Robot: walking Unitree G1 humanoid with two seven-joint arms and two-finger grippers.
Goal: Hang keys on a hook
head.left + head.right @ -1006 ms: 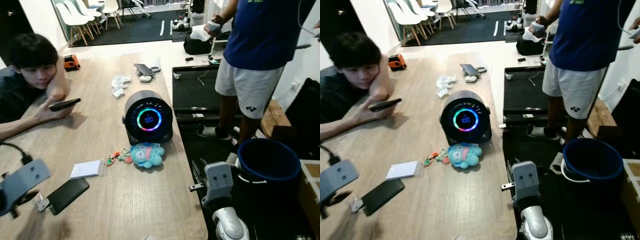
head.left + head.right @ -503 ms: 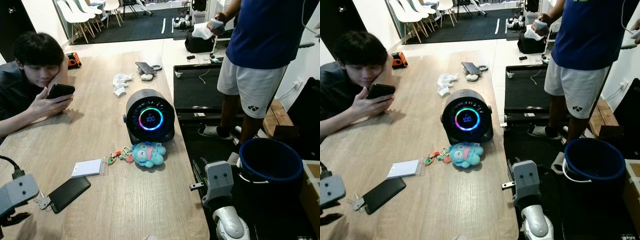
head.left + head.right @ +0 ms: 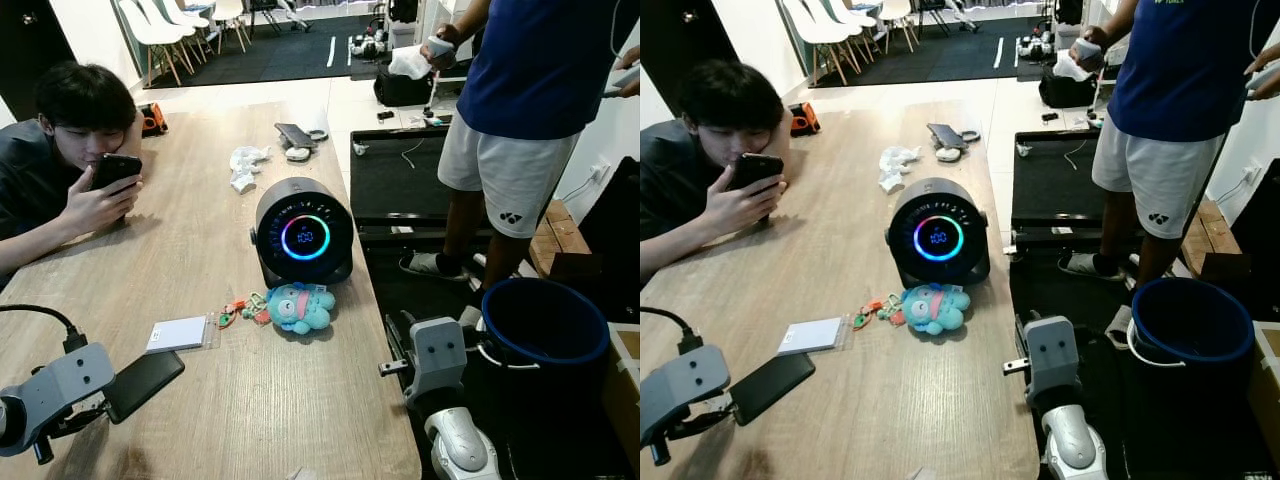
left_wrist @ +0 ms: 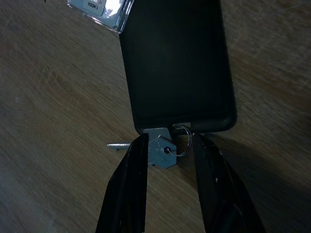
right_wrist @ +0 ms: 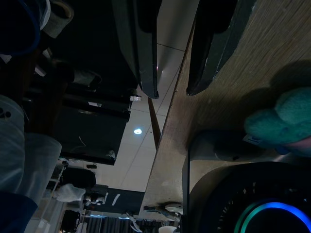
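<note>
the keys (image 4: pixel 163 148) lie flat on the wooden table (image 3: pixel 200 250), touching the near end of a black phone (image 4: pixel 175 63). the left gripper (image 4: pixel 167 153) sits low over them with its two black fingers (image 4: pixel 129 184) spread, one on each side of the keys and ring, not clenched. the right gripper (image 5: pixel 172 53) hangs beside the table edge, fingers apart, grasping nothing, near a teal plush toy (image 3: pixel 298 307).
</note>
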